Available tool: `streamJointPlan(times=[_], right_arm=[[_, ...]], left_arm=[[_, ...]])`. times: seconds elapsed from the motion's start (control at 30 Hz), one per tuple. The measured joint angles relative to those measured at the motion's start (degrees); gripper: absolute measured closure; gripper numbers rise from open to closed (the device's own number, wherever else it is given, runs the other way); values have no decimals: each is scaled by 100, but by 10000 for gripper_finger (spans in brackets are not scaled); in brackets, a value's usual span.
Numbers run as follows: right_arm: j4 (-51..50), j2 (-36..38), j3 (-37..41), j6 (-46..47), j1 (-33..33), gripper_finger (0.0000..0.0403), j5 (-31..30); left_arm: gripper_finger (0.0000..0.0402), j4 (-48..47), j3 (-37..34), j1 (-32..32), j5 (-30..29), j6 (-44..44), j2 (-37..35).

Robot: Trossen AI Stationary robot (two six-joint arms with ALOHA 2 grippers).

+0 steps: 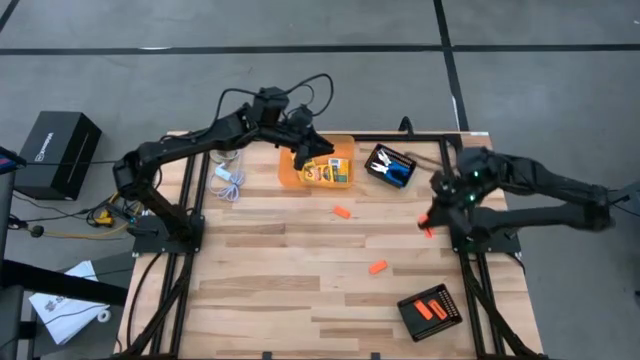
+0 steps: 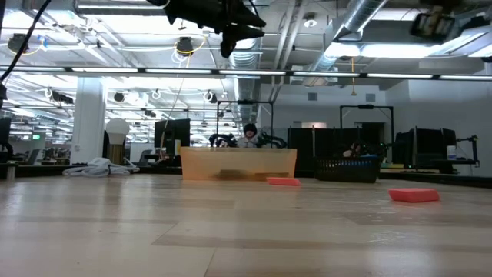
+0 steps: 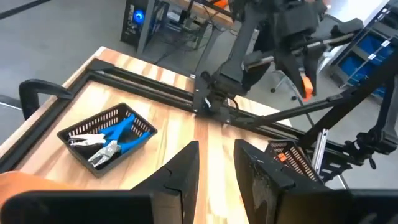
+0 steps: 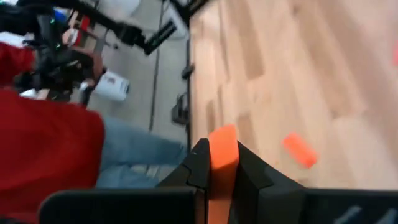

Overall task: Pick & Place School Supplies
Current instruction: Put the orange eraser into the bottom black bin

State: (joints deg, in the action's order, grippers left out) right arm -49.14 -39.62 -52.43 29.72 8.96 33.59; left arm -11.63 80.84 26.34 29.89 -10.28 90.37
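**Right gripper holds an orange piece above the table**

Pale wood table; nearest, a black tray, then loose orange pieces.

The right gripper is clamped on an orange piece, raised at the right edge; its wrist view shows a person.

The left gripper, slightly parted and empty, hovers over the orange bin; pliers lie in a basket beyond.

A light wooden plank table is shown. On it are set an orange bin and a black tray at the far edge, two loose orange pieces mid-table, and a second black tray near right.
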Motion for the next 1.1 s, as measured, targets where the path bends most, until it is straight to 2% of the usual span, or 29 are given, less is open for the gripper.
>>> streamJointPlan(times=[0.3,0.47,0.63,0.83,1.1], right_arm=[[74,-7,557,1998,-2434,378,-1234],[785,-62,1140,3101,-3925,378,-2032],[1540,-367,1560,4036,-5075,378,-2845],[2363,-1071,1864,4738,-5907,378,-3403],[2963,-2171,1916,4859,-6260,378,-3666]], left_arm=[[306,12,0,-203,-199,105,17],[306,15,0,-273,-201,105,17],[306,25,0,-318,-201,105,19],[306,63,0,-318,-201,102,22],[306,110,0,-321,-199,-68,22]])
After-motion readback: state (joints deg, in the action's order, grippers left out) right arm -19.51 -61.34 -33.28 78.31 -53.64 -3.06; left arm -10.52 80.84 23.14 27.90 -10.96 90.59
